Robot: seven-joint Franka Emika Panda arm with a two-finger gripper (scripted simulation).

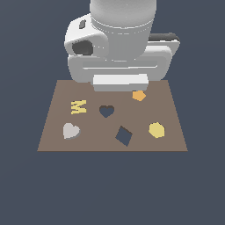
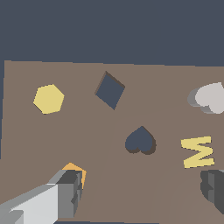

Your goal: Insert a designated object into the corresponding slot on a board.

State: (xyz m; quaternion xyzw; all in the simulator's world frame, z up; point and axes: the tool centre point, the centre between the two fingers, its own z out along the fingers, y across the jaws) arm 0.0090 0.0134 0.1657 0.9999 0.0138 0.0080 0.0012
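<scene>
Board (image 1: pixel 176 132) bears one readable mark, a yellow "M" (image 1: pixel 78 107).

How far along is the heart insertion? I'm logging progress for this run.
Nothing looks done yet: the grey heart piece lies flat on the brown board, apart from the heart-shaped slot, which is empty. In hand: nothing; the tool hangs open above the board, its fingers spread with only board between them. Left: reach the heart, grasp it, carry it over and seat it in the slot.
</scene>
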